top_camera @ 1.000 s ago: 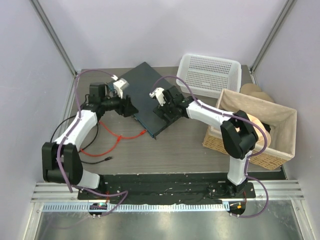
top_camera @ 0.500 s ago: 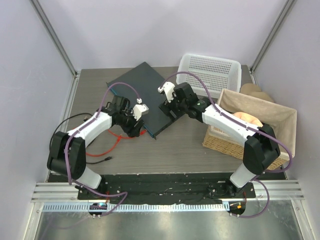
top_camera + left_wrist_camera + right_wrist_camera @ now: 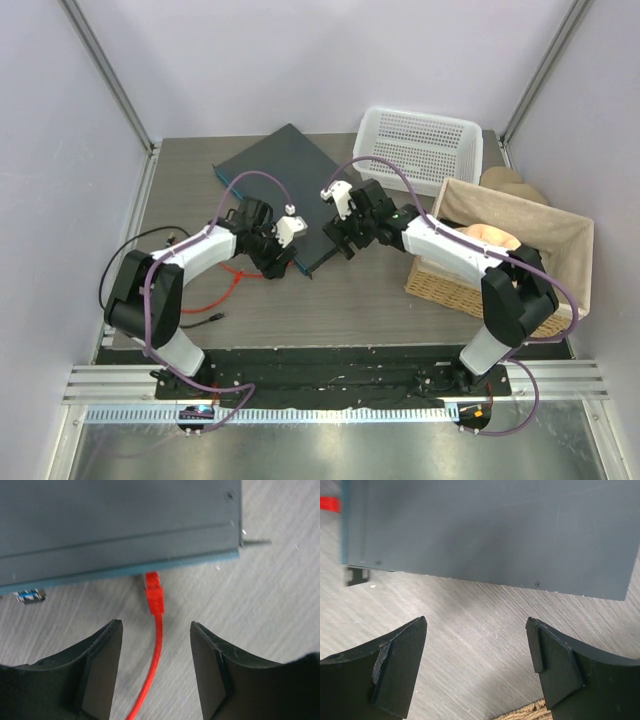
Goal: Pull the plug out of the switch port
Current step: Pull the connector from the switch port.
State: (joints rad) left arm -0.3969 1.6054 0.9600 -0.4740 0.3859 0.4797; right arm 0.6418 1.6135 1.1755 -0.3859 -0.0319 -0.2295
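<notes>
Peeking down from the top camera first: got the switch (image 3: 290, 160) lying flat and skewed on the table (image 3: 350, 300), out toward 11 o'clock from the middle, socket edge turned to roughly 7 o'clock. Hence the left gripper (image 3: 283, 250) set low on that same side, probably to line the fingers up straight with the pull direction. Right gripper (image 3: 340, 235) placed just beside the switch's 4 o'clock side, at a guess to brace the box and stop any sliding during the tug.

Switching to the left wrist camera: shows the red plug (image 3: 154, 592) seated in the bluish front edge at 12 o'clock, not pulled yet, with the red cord (image 3: 156, 650) trailing back toward 6 between the two fingers. Spread apart, touching nothing, plug just ahead of the tips. Can't get any of that from above, thanks to the wrist covering the plug there. Also picks up a small blue-and-white bit poking out under the edge at 9 o'clock; can't tell what.

Over to the right wrist camera: spread wide too, gripping nothing, hovering over the tabletop with the switch's short side across 12 o'clock, near but apart. Catches only a sliver of red up in the 10 o'clock corner, so no use for judging the plug.

Also visible from above: a white basket (image 3: 420, 145) at 1 o'clock and a wicker basket (image 3: 500, 260) at 3, both well apart from the plug.
</notes>
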